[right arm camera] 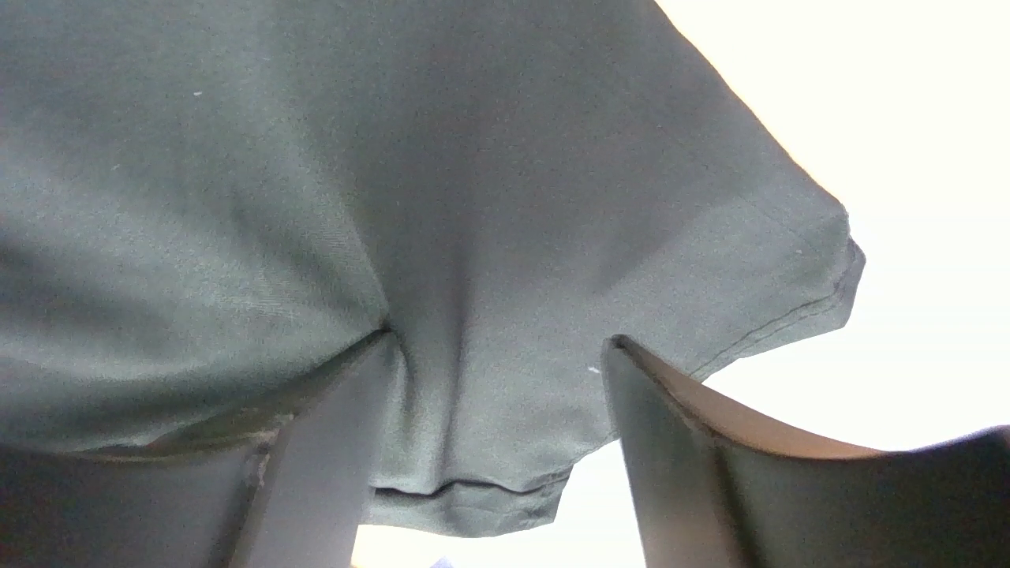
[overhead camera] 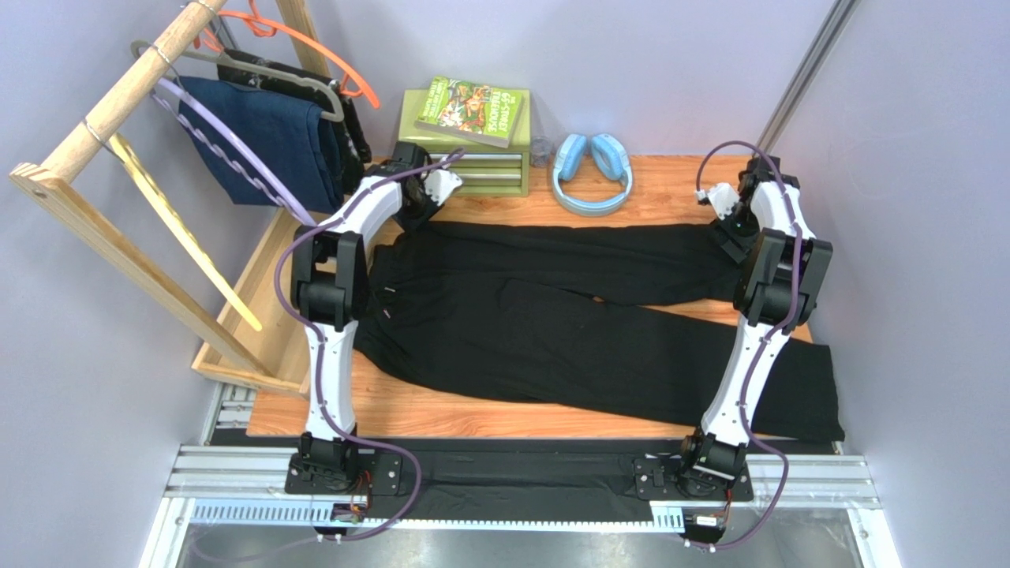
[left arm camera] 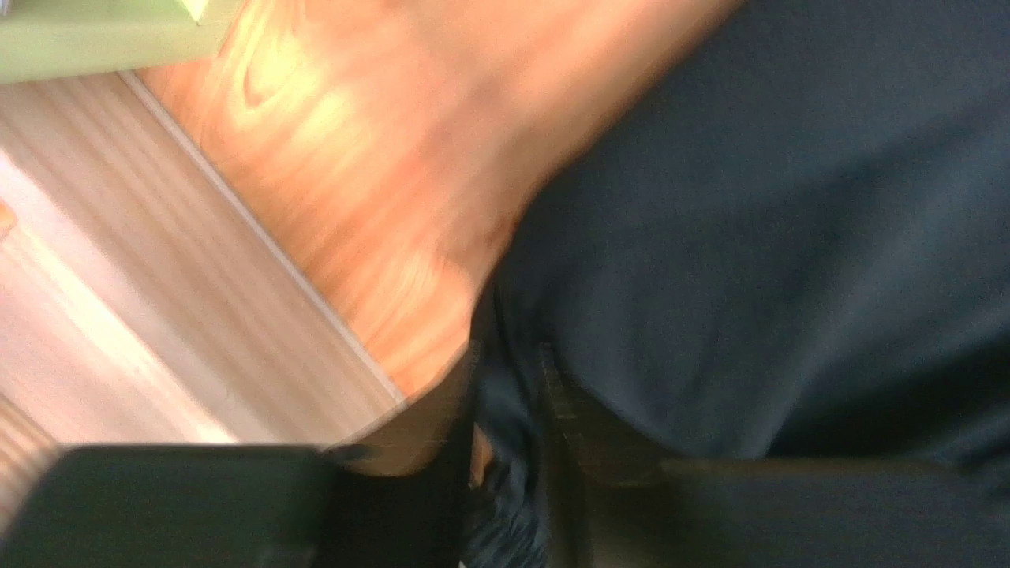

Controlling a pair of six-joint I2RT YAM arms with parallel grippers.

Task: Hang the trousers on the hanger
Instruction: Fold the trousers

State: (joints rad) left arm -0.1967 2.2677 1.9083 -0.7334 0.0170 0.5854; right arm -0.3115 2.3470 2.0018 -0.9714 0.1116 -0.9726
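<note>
Jaws at both ends, black trousers [overhead camera: 557, 310], long legs flat

Trousers [overhead camera: 557, 314] across table [overhead camera: 474, 414]; headphones [overhead camera: 593, 172] behind, rack [overhead camera: 119, 107] left.

Small work cell: plain pale lilac-grey walls [overhead camera: 664, 59], soft even light.
An orange-brown wood-grain tabletop [overhead camera: 356, 414] fills the middle. A light pine clothes rack [overhead camera: 130, 260] stands at its left, a lime-green drawer unit [overhead camera: 417, 124] at the back, and silver aluminium rails [overhead camera: 237, 473] line the near edge.
</note>
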